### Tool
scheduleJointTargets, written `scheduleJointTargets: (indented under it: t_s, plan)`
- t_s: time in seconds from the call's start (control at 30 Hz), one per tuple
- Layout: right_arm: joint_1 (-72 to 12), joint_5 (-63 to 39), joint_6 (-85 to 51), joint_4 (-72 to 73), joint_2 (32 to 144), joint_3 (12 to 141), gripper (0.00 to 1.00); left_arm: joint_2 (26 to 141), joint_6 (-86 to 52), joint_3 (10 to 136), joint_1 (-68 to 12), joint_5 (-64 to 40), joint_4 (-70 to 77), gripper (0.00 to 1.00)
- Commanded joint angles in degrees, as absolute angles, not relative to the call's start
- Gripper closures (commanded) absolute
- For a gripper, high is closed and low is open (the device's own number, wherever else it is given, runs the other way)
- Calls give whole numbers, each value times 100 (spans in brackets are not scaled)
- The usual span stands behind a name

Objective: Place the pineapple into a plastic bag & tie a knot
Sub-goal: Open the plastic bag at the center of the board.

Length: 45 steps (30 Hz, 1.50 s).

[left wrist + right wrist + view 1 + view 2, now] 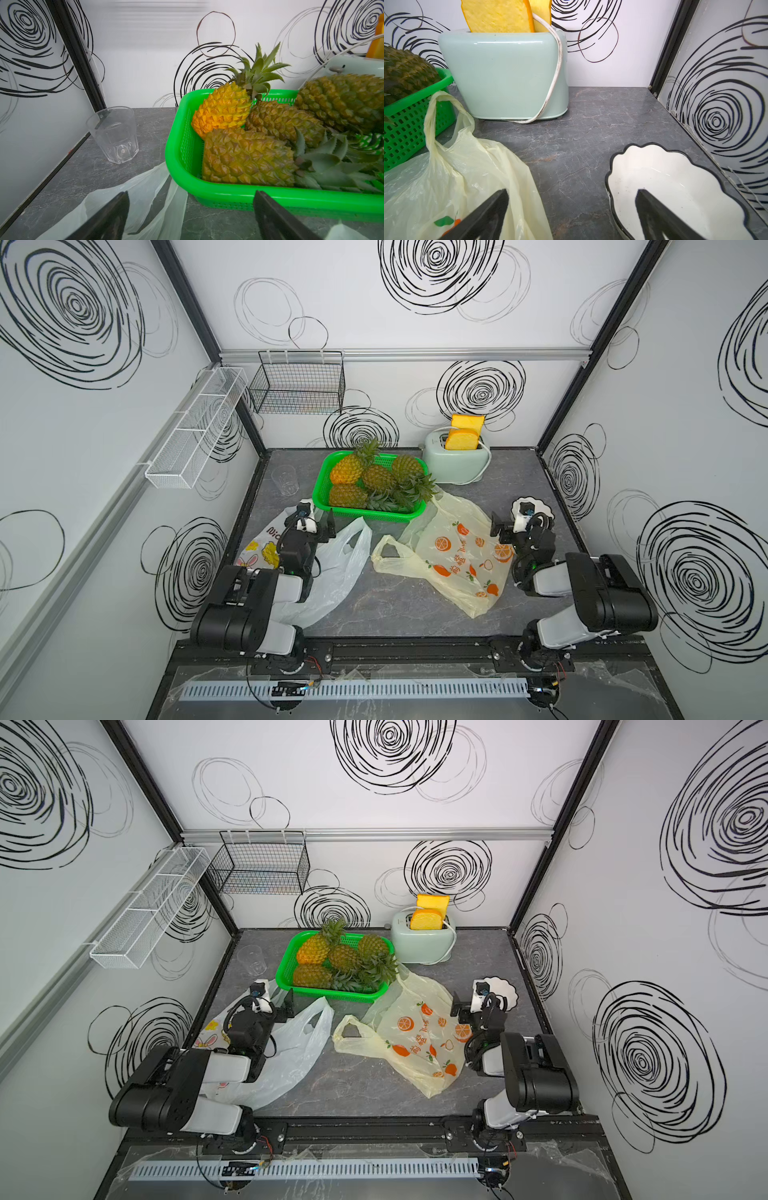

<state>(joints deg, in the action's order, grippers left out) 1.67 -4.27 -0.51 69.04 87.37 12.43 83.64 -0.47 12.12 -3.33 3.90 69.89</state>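
Several pineapples lie in a green basket [365, 512] at the back middle of the table; the yellowest pineapple [347, 468] [222, 110] leans at the basket's far left. A translucent white plastic bag [336, 572] [145, 187] lies flat under my left arm. A pale yellow plastic bag [453, 556] [456, 176] printed with oranges lies flat right of centre. My left gripper [311, 519] [191, 193] stands open and empty just before the basket's near left corner. My right gripper [517, 522] [572, 191] is open and empty, between the yellow bag and a dish.
A mint toaster [455, 464] with yellow bread stands behind the basket on the right. A clear glass [285, 480] stands at the back left. A white scalloped dish [664, 180] sits by the right wall. A black wire basket [297, 383] and a white rack [195, 431] hang on the walls.
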Motion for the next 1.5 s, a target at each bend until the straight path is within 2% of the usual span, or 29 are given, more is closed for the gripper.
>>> scheduleJointTargets:
  t_s: [0.0,0.6,0.77,0.9,1.07,1.23,1.33,1.47]
  plan:
    - [151,-431,4,7075,8690,1267,1,8385,-13,1229,-305,369,7260,3]
    - [185,-343,-84,7038,8535,1238,1,8351,-132,1159,-91,-43,7373,3]
    - [192,-154,-198,5610,7302,1386,1,7460,-238,1227,-44,232,6438,3]
    - [397,123,-1250,4375,6669,1593,1,6554,-340,1261,-19,835,5516,3]
    - [837,-408,-2367,2177,6496,2458,1,5522,-681,1483,28,1031,4135,3]
    - [965,-1397,-2821,1272,6468,2887,0,5060,-1176,2069,-58,433,2813,3]
    - [672,-1432,-3039,971,6282,3005,5,5068,-1456,2465,-245,135,2328,3]
    - [-248,-1023,-2928,282,6134,3394,7,5153,-1744,3043,-733,-108,1463,3]
